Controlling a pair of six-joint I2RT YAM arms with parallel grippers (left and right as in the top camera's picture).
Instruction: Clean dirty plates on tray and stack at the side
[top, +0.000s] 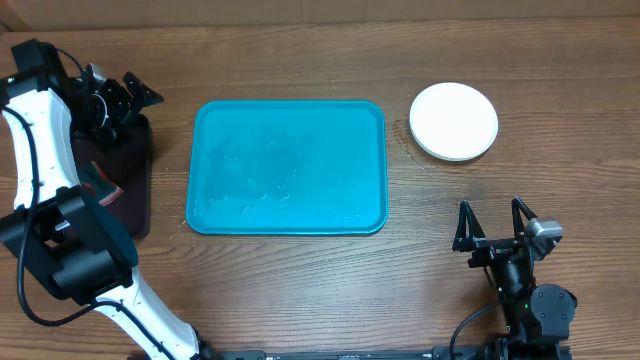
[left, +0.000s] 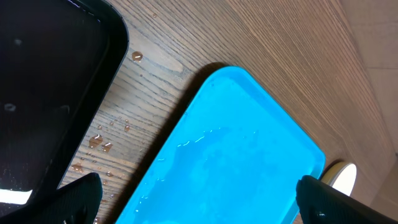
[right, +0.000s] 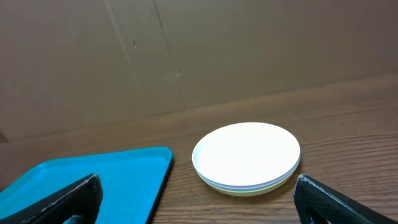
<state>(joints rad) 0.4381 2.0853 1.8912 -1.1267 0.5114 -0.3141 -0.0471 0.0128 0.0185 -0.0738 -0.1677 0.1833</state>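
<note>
Plate stack, beside wet turquoise tray: light, stiff plastic, probably slick; grasp at rim. Left hand, right hand: spread apart, empty.

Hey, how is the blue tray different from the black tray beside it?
The blue tray lies in the middle of the table, fully in view; the black tray sits to its left, partly hidden by the left arm. The blue tray looks wider than the black tray. Both have rounded corners and raised rims.
</note>
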